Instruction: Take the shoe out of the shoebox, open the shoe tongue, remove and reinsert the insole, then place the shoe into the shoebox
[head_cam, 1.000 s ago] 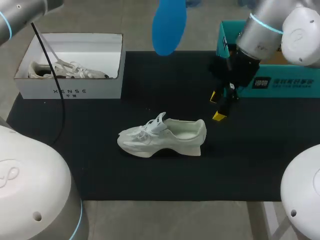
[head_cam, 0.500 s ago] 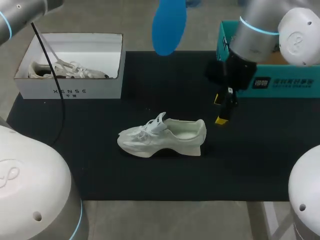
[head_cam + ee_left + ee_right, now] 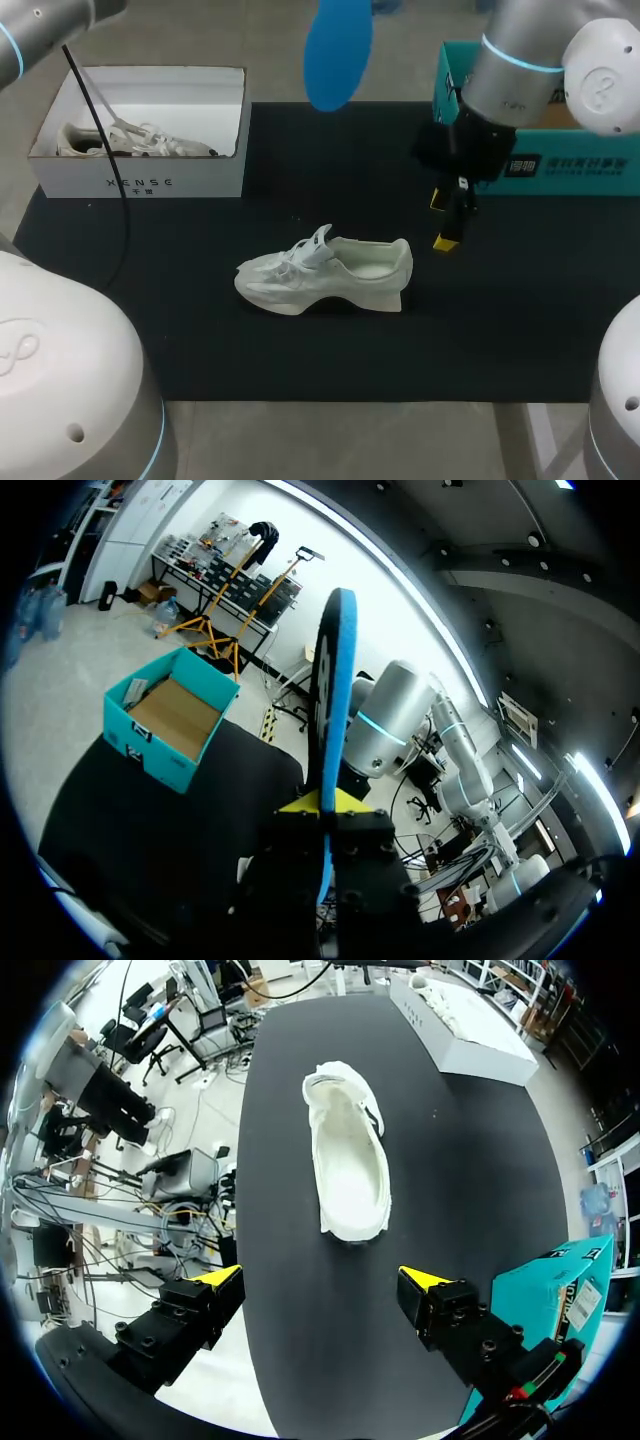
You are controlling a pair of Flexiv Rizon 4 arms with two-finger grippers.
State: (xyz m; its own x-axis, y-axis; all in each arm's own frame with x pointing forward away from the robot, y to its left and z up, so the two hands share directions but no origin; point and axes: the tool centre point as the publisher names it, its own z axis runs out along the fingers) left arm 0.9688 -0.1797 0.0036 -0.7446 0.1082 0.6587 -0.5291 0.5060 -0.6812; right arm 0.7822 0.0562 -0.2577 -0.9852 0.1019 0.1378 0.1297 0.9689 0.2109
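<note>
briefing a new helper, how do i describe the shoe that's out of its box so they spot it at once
On the black mat, a white shoe stands on its sole near the middle, in the open. The only other shoe lies inside the white box at the mat's far left corner.

shoe (image 3: 330, 270) white | insole (image 3: 338, 55) blue | mat (image 3: 200, 330) black | shoebox (image 3: 140, 182) white | second box (image 3: 570, 165) teal

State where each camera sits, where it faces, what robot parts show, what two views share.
Head view: above and behind, looking down on the black table; left arm, right gripper.
Left wrist view: looks along left gripper shut on flat blue insole.
Right wrist view: faces down past its open fingers.
Shared: white lace-up sneaker, in head and right wrist.
</note>
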